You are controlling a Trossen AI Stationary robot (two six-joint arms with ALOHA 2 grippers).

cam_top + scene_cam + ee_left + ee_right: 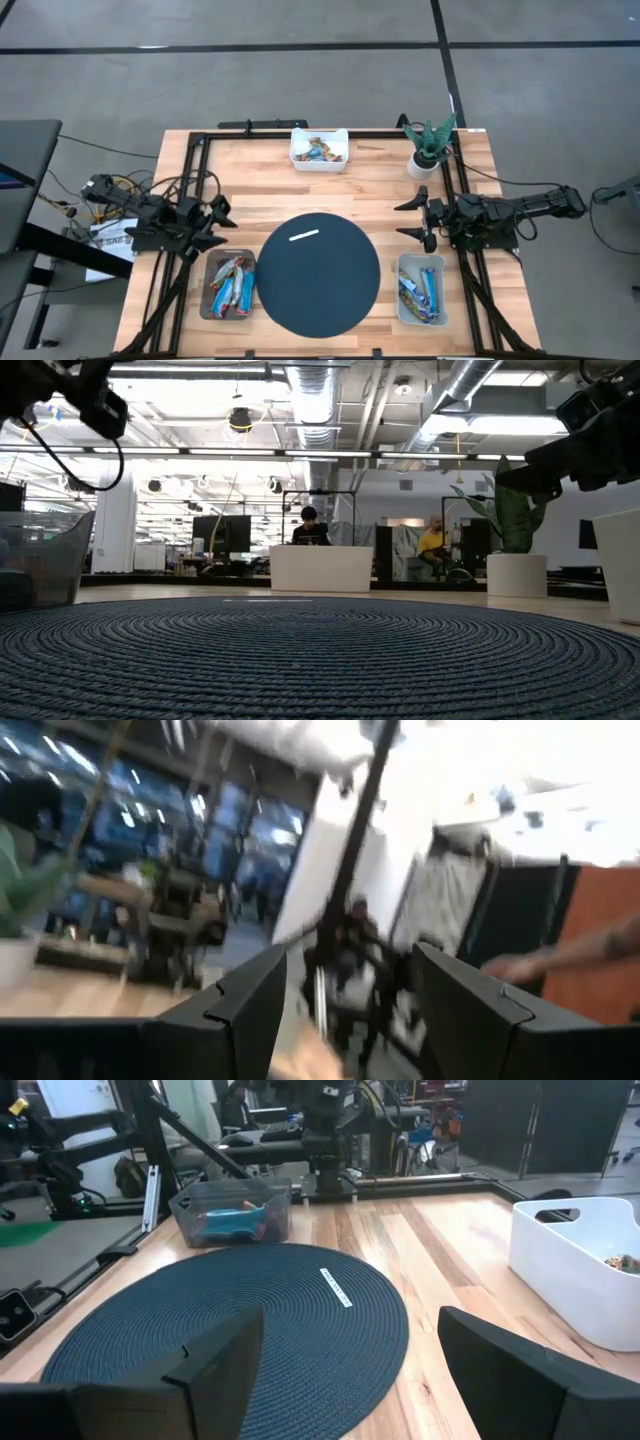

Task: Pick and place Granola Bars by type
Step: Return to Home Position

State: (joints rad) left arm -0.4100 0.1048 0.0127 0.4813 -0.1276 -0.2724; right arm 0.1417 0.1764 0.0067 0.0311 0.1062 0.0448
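The granola bars lie in three bins. Mixed tan and brown bars fill the white bin (318,150) at the table's far edge. Blue and red bars lie in the grey bin (230,285) left of the dark round mat (318,272). Blue bars lie in the clear bin (420,290) right of the mat. My left gripper (215,225) hovers open above the table's left side, just beyond the grey bin. My right gripper (415,218) hovers open on the right, beyond the clear bin. In the right wrist view the grey bin (232,1215) shows across the mat (240,1330).
A potted plant (428,148) stands at the far right corner, close to my right arm. A short white strip (304,235) marks the mat. Black frame rails (190,190) run along both table sides. Bare wood (300,190) lies between the mat and the white bin.
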